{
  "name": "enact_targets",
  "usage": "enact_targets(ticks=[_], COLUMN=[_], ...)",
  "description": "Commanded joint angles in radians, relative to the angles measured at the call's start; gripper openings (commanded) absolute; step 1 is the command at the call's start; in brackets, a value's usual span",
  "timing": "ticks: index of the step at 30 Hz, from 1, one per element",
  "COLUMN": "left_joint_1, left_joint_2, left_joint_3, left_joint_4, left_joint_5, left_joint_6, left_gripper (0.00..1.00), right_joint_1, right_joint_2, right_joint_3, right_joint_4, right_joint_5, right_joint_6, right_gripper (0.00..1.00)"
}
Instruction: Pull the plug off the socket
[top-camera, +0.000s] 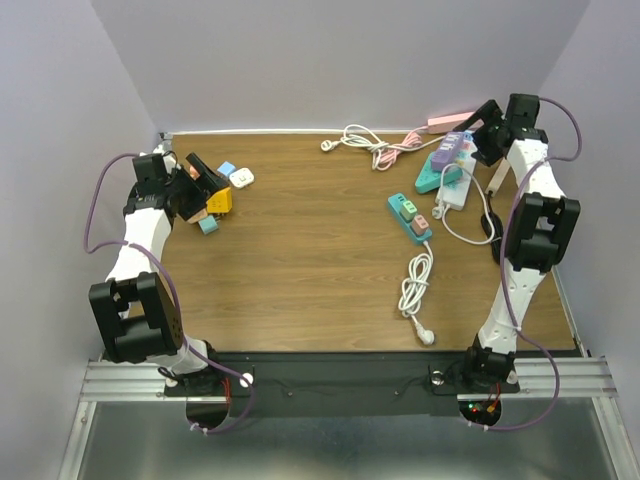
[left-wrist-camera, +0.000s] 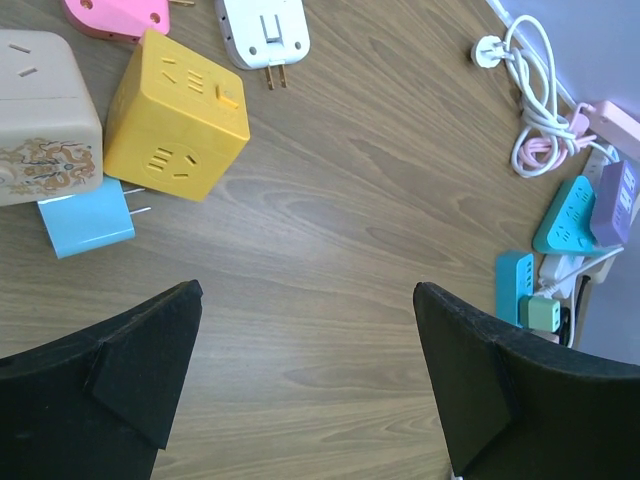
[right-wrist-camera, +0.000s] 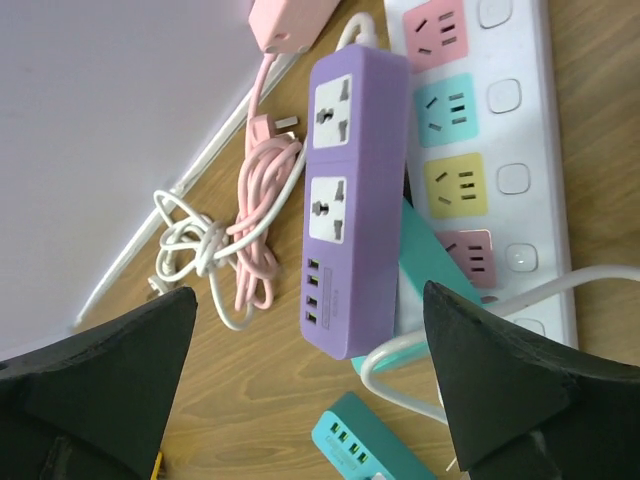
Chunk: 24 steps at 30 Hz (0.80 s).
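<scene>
A teal power strip (top-camera: 410, 218) lies right of centre on the wooden table, with a green plug (top-camera: 406, 207) and a pink plug (top-camera: 421, 223) seated in its sockets. The left wrist view catches that teal power strip (left-wrist-camera: 514, 284) and the green plug (left-wrist-camera: 545, 312) at its right edge. My right gripper (top-camera: 468, 130) hangs open at the back right over a purple power strip (right-wrist-camera: 352, 190), and nothing sits between its fingers (right-wrist-camera: 500, 385). My left gripper (top-camera: 205, 190) is open at the far left, above bare wood beside a yellow cube socket (left-wrist-camera: 177, 117).
A white multi-colour strip (right-wrist-camera: 490, 150), a teal wedge-shaped socket (top-camera: 434, 178) and a pink strip (top-camera: 446, 122) crowd the back right corner with coiled pink and white cords (top-camera: 365, 140). A coiled white cord (top-camera: 415, 285) trails toward the front. Loose adapters (top-camera: 241, 178) lie at the left.
</scene>
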Motion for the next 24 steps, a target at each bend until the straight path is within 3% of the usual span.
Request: enact_targets(ticks=[1, 8, 17, 22, 24], left_joint_1=[-0.004, -0.021, -0.119, -0.13, -0.13], left_joint_2=[-0.044, -0.055, -0.037, -0.047, -0.05], left_joint_3=[-0.015, -0.015, -0.031, -0.071, -0.086], left_joint_4=[0.037, 0.049, 0.097, 0.121, 0.124], left_joint_5=[0.048, 0.103, 0.213, 0.238, 0.24], left_joint_6=[0.009, 0.014, 0.014, 0.0, 0.0], left_gripper=[0.99, 0.99, 0.99, 0.99, 0.99], right_joint_1=[0.0, 0.071, 0.352, 0.392, 0.411], right_joint_2=[-0.096, -0.248, -0.509, -0.55, -0.547], right_joint_3=[0.075, -0.112, -0.555, -0.643, -0.653], right_joint_4=[-0.08, -0.123, -0.197, -0.196, -0.202], right_joint_5=[0.087, -0.074, 0.162, 0.262, 0.378], right_joint_6=[-0.032, -0.151, -0.369, -0.44, -0.464], right_gripper=[1.0, 0.99, 0.96, 0.92, 0.93])
